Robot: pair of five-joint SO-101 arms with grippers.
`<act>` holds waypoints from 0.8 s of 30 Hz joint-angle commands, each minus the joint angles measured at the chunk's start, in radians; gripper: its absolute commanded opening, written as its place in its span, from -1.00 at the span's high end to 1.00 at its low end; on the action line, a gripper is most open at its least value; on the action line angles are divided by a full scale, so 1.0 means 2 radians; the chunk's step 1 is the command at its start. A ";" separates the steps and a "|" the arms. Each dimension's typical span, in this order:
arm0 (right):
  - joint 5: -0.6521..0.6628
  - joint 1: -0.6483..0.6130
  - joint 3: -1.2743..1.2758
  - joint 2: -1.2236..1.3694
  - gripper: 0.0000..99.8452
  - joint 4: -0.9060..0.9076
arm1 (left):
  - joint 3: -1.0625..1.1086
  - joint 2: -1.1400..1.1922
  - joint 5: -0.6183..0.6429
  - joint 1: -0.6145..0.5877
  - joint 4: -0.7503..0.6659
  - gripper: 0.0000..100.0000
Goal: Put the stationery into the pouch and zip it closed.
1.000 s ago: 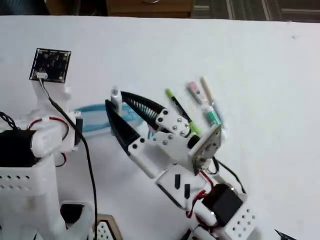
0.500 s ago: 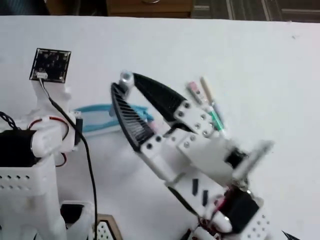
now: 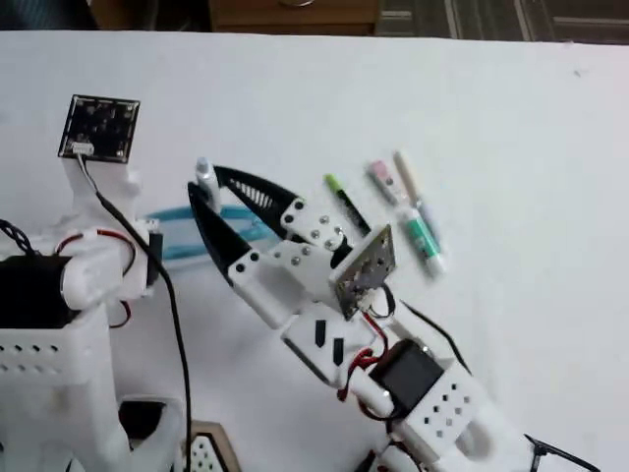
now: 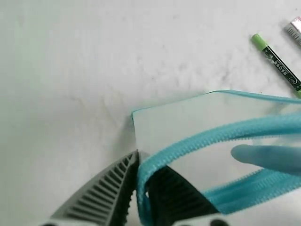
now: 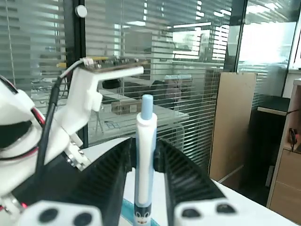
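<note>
The clear pouch (image 3: 187,228) with its turquoise zipper (image 4: 197,141) lies flat on the white table, left of centre. My left gripper (image 4: 141,186) is shut on the pouch's zipper edge at its end. My right gripper (image 3: 206,187) is shut on a white pen with a light-blue cap (image 5: 144,155), which stands upright between the jaws above the pouch's mouth. A blurred, light-blue stretch of that pen (image 4: 268,157) hangs over the pouch. To the right of the pouch lie a green marker (image 3: 344,205), a pink item (image 3: 381,181), a beige pen (image 3: 406,177) and a teal-and-white marker (image 3: 423,241).
The left arm's camera board (image 3: 101,128) stands up at the left and also appears close by as the board (image 5: 110,66). The right arm's body (image 3: 393,374) crosses the near middle of the table (image 3: 511,118). Beyond the table is a room with blinds (image 5: 188,70).
My right gripper with the pen rose toward the far side, then swung left and came lower over the pouch, its wrist rolling. The left arm and the pouch stayed put.
</note>
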 commanded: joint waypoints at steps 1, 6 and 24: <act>0.006 0.000 -0.005 0.001 0.88 -0.009 | 0.001 -0.001 -0.001 0.000 -0.002 0.96; 0.002 -0.002 -0.038 0.001 0.28 0.076 | 0.001 -0.001 -0.001 0.000 -0.002 0.96; 0.069 0.198 -0.205 0.016 0.91 0.372 | 0.002 -0.001 -0.001 -0.001 -0.002 0.96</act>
